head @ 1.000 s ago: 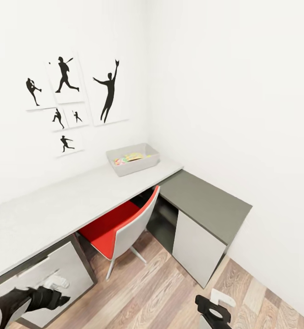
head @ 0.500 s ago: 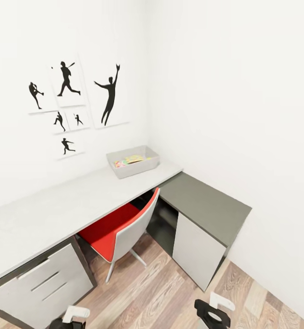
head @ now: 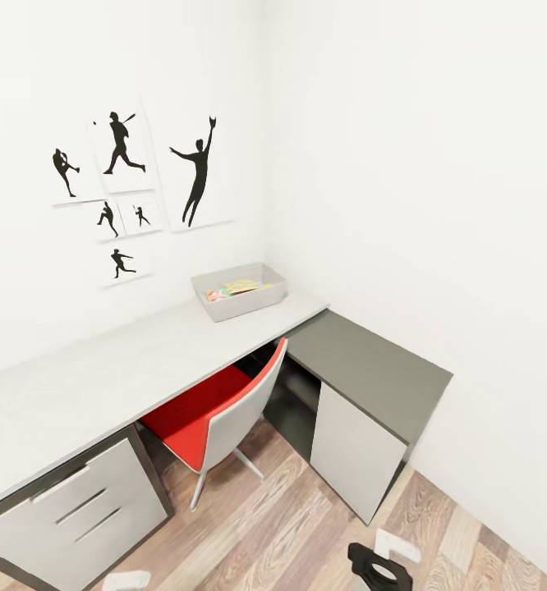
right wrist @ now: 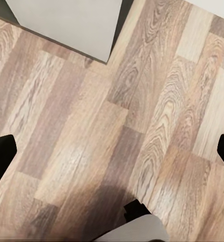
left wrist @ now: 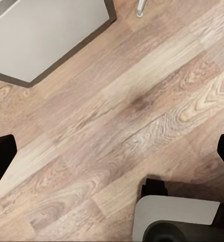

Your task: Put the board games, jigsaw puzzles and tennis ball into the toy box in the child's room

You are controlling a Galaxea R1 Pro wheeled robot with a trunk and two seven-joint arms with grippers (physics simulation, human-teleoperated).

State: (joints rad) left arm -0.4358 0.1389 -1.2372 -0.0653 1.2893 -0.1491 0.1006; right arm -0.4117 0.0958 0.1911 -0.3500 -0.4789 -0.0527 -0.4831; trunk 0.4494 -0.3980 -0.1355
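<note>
Toy box [head: 239,290] sat at the far end of the surface [head: 101,373] by the wall, its colourful contents too small to identify. Left gripper [head: 126,580] was cut off at frame bottom, lower than before; right gripper [head: 380,566] also dropped. Both sets of fingers were spread wide over wood floor [left wrist: 117,116].

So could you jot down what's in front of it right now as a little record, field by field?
room: white walls, wood-plank floor
table: L-shaped, light-grey top joined to a lower dark-grey section
toy box: on the table's far end near the corner, with colourful flat items inside, too small to identify
chair: red and white, tucked under the table
wall: black baseball-player pictures
left claw: open, empty, over the floor
right claw: open, empty, over the floor
</note>
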